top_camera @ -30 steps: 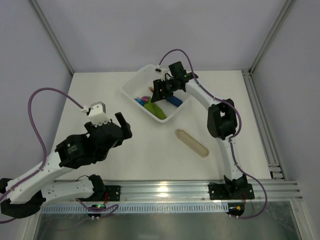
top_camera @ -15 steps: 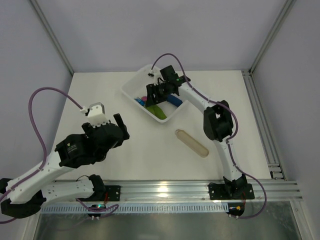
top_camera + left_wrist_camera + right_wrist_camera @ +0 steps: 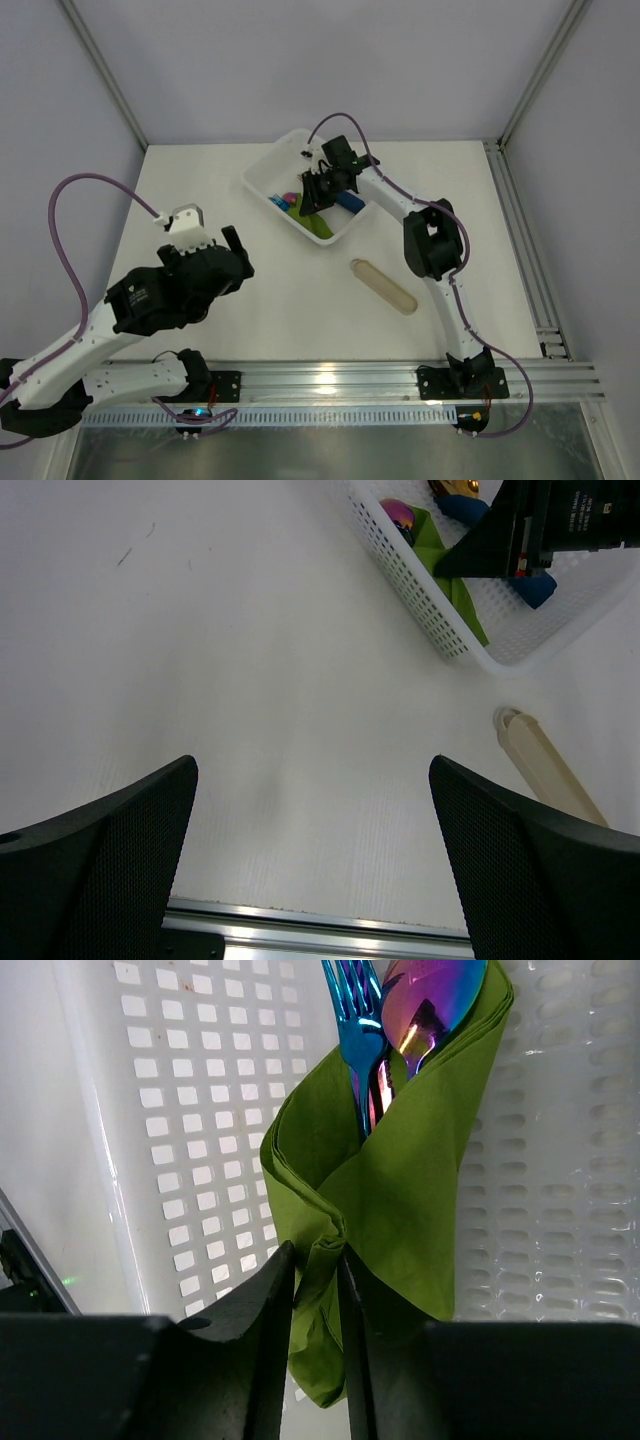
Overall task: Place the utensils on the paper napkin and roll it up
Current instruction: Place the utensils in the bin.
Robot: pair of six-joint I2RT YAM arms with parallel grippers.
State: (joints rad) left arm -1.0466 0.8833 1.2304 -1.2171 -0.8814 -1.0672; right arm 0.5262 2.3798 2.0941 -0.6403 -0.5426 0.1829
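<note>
Inside the basket (image 3: 262,172) at 12 o'clock on the table (image 3: 300,310): pinches one paper napkin (image 3: 420,1190) fold with right gripper (image 3: 316,1290); holds left gripper (image 3: 312,770) wide, empty. Risks tearing thin paper, or spilling utensils (image 3: 420,1010) protruding toward 10 o'clock.

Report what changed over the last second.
The right gripper shifted a little further left over the white basket and closed its jaws on a fold of the paper napkin, which wraps the utensils. The left gripper stayed open, barely drifting; the beige piece did not move.
</note>
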